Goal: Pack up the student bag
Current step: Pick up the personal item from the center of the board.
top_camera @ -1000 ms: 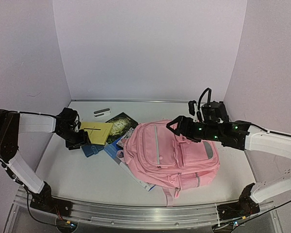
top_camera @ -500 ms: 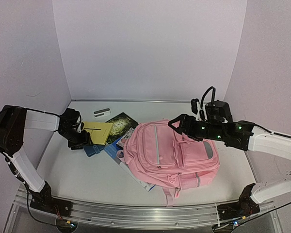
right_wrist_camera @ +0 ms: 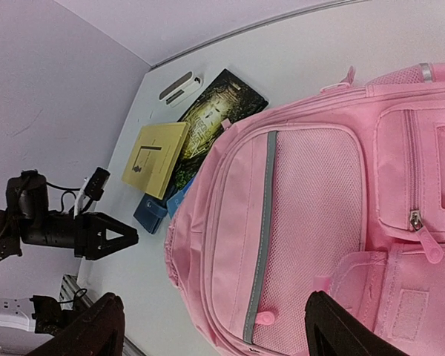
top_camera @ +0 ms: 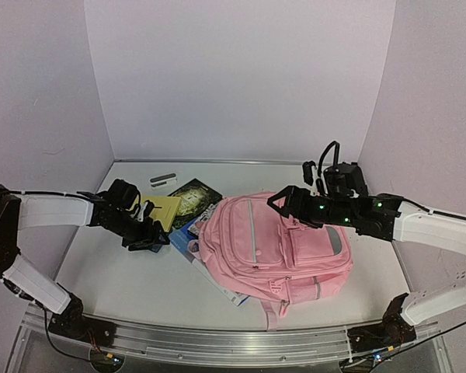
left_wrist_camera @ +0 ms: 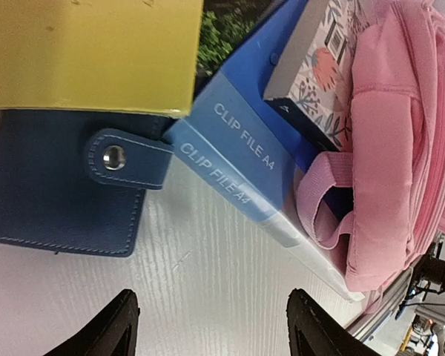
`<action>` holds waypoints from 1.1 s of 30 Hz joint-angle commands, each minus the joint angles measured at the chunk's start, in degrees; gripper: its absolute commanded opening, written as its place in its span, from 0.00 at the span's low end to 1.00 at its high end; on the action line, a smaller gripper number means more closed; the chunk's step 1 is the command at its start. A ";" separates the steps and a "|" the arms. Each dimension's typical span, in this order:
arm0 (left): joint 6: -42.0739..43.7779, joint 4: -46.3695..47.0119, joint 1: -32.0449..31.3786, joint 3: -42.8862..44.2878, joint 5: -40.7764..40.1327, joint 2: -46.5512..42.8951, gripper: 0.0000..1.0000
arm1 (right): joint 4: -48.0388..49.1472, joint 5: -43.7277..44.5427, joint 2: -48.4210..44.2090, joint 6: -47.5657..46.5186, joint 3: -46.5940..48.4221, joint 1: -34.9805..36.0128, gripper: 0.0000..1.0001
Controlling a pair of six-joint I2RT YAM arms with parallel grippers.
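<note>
The student bag, a big pink backpack with a grey strip, lies front-up on the table's right half and rests on part of a pile of flat things. My right gripper hovers open above the bag's far left part, nothing between its fingers. My left gripper is open and low over bare table, just near of a blue snap wallet and a blue clip file. The bag's pink strap loop lies on the file. The left gripper holds nothing.
A yellow notebook overlaps the wallet. A dark green book lies behind it, and a floral-covered book sits on the clip file under the bag. A small white case is near the back wall. Purple walls close in three sides.
My left arm has stretched out and carried its gripper right and toward the near edge, from the wallet's left side to its near side. The right arm has hardly moved.
</note>
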 commanded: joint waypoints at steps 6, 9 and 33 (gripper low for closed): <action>0.39 -7.02 7.31 4.34 -9.60 -0.68 0.74 | 0.60 0.80 -0.13 -0.64 0.30 0.19 0.83; 3.25 -6.81 8.13 6.87 -8.89 2.81 0.79 | 0.62 0.93 -0.50 -0.56 0.06 0.17 0.83; 10.58 -7.73 8.60 13.75 -8.48 14.88 0.83 | 0.66 1.58 -0.28 -0.23 -0.63 0.19 0.84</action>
